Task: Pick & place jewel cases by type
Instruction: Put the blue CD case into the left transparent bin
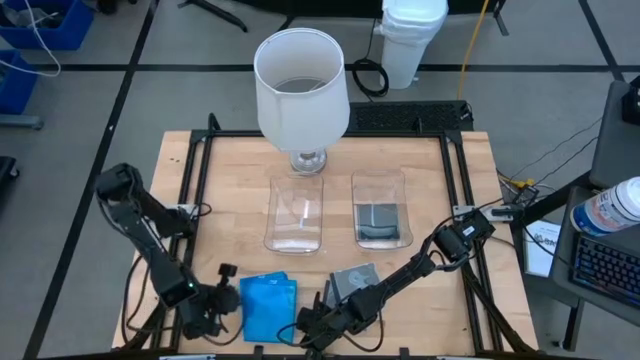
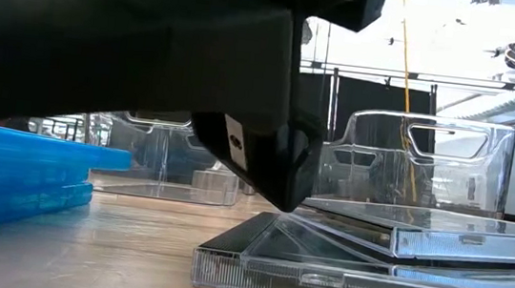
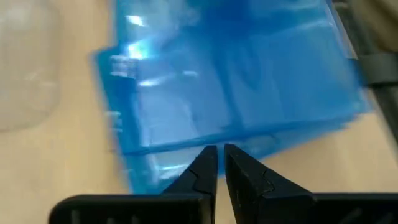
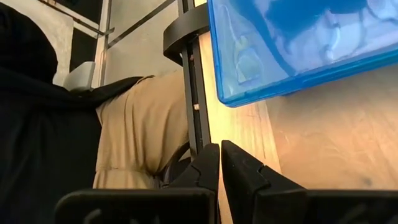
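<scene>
Blue jewel cases point(image 1: 268, 305) lie stacked slightly askew on the table near its front edge, and they show too in the left wrist view point(image 3: 236, 81) and the low view point(image 2: 14, 181). Smoky grey jewel cases point(image 1: 355, 282) lie stacked to their right, the upper resting tilted on the lower point(image 2: 370, 261). Another dark case point(image 1: 380, 222) lies in the right clear tray point(image 1: 382, 190). My left gripper point(image 3: 217, 158) is shut, just at the blue stack's left edge. My right gripper point(image 4: 219, 155) is shut at the table's front edge, between the two stacks point(image 1: 312, 325).
The left clear tray point(image 1: 295, 235) stands mid-table. A white lampshade on a glass foot point(image 1: 300, 85) stands behind the trays. Black frame rails point(image 1: 200, 170) border the table. Beige and dark cloth point(image 4: 140, 130) shows past the front edge.
</scene>
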Robot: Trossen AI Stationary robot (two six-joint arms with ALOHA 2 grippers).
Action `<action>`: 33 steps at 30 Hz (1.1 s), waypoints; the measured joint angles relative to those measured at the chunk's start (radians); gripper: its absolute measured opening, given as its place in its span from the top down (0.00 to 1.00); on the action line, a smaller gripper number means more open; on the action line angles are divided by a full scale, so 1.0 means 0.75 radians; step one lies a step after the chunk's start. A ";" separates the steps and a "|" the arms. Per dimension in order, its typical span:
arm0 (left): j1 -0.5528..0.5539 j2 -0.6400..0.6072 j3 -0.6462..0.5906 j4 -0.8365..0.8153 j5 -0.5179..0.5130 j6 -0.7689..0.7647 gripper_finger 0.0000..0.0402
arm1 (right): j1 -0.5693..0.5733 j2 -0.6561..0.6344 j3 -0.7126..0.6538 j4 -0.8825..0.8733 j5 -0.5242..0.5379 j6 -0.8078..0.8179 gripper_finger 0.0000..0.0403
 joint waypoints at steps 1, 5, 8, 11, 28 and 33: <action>-0.021 0.015 0.001 0.023 0.015 -0.011 0.91 | -0.001 -0.002 0.000 -0.004 0.001 0.000 0.97; -0.068 0.085 0.003 0.047 0.036 -0.065 0.91 | -0.007 -0.022 0.000 -0.007 -0.012 -0.007 0.97; -0.064 0.134 0.004 0.062 0.031 -0.074 0.91 | -0.008 -0.070 0.000 -0.044 -0.041 -0.046 0.97; -0.048 0.175 0.019 0.068 0.044 -0.065 0.91 | 0.002 -0.143 0.000 -0.099 -0.028 -0.110 0.98; 0.038 0.184 0.063 -0.054 0.019 -0.025 0.91 | 0.038 -0.197 0.000 -0.276 0.190 -0.180 1.00; 0.096 0.184 0.058 -0.083 0.020 -0.010 0.91 | 0.020 -0.197 0.000 -0.353 0.244 -0.181 1.00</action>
